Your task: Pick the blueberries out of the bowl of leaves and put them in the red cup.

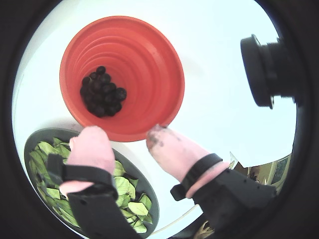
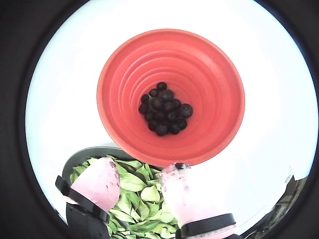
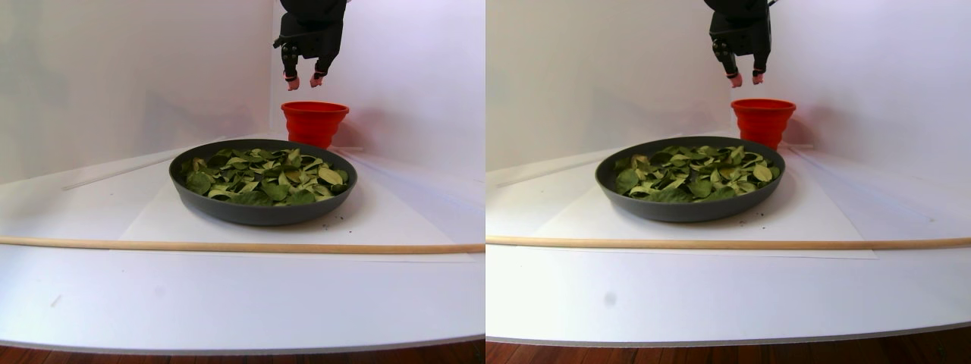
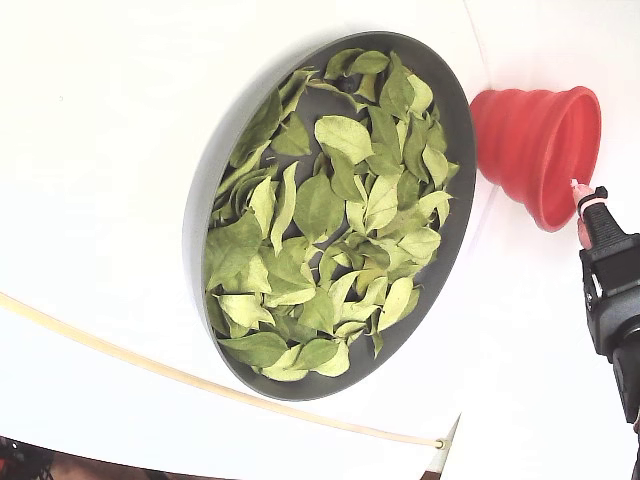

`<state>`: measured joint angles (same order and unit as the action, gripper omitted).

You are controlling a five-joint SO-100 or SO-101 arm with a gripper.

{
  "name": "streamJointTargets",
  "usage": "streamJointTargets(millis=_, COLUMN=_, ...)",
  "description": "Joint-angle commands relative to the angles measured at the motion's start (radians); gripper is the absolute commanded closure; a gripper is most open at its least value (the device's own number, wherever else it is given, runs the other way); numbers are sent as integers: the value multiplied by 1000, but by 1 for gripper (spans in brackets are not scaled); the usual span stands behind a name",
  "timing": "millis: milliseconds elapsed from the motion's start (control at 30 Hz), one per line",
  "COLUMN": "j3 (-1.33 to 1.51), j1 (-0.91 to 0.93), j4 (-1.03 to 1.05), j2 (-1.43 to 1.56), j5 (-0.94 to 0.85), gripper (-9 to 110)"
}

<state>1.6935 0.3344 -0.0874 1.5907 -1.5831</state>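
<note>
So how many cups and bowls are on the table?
2. One red cup stands at the back, with blueberries piled inside, under the open gripper. One dark grey bowl of leaves sits beside it. Nothing suggests others hidden.

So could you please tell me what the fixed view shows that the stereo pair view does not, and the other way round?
Only the fixed view looks down into the bowl, showing the leaves spread across the whole of it, with no berry visible among them. Only the stereo pair view shows height: the open claw hangs above the red cup, clear of its rim, and a wooden rod runs across the table's front. Both show the cup standing just beside the bowl; neither shows the cup's whole inside.
</note>
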Motion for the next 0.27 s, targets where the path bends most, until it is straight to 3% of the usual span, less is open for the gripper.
streamJointTargets(millis=0, j3=-9, j1=2, j4=2, j2=155, j5=11, gripper=87)
streamJointTargets(millis=233, j3=18, j1=2, j4=2, j2=166, j5=20, gripper=87)
